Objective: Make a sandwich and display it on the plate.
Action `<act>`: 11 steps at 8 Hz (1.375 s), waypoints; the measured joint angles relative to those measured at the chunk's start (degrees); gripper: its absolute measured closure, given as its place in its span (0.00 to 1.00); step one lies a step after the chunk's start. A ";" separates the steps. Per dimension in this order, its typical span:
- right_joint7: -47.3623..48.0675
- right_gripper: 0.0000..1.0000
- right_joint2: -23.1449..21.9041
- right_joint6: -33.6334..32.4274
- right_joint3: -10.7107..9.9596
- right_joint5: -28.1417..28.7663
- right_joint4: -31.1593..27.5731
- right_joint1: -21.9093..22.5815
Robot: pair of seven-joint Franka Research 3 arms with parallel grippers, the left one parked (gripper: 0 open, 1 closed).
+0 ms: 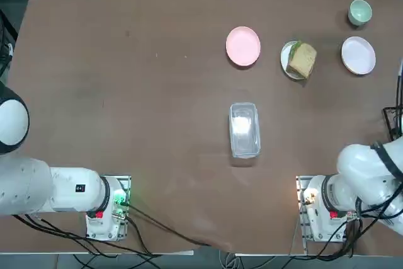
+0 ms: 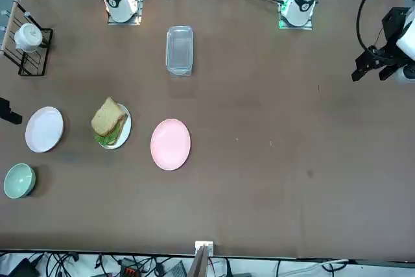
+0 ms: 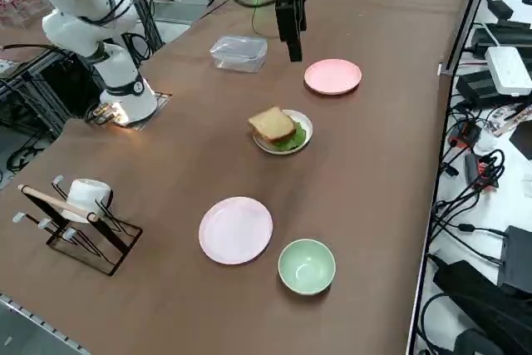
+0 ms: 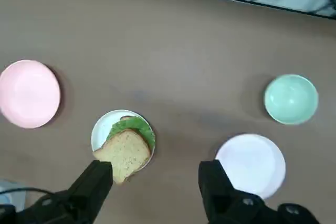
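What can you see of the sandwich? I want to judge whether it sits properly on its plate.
The sandwich is tan-brown bread with green lettuce showing beneath the top slice. It lies flat on a small white plate, between the pink plate and another white plate. It sits off-centre, a corner overhanging the rim, lettuce spread over the plate. Nothing else touches it; the open right gripper is above it.

No legible text, labels, brand marks, numbers or signs in any view — none on the sandwich (image 1: 301, 59), the plate (image 1: 288, 61) or the right gripper (image 4: 155, 178). Arm bases carry small markings — too small to read.
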 joint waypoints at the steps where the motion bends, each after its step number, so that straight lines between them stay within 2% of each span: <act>1: 2.74 0.00 -2.15 -0.03 -3.13 0.01 -0.73 2.69; 2: 5.24 0.00 -4.16 -0.03 -6.65 1.16 -1.81 5.35; 3: 6.83 0.00 -6.30 -0.02 -12.22 4.76 -2.67 8.79; 5: 7.14 0.00 -10.70 -0.03 -26.61 13.09 -4.17 16.66; 6: 7.14 0.00 -12.80 0.21 -32.49 15.61 -6.00 20.31; 9: 9.95 0.00 -20.84 6.52 -47.33 19.22 -17.69 32.73; 10: 10.06 0.00 -24.08 8.31 -51.63 19.32 -22.56 36.84; 11: 10.06 0.00 -27.12 8.95 -55.04 19.33 -26.52 40.23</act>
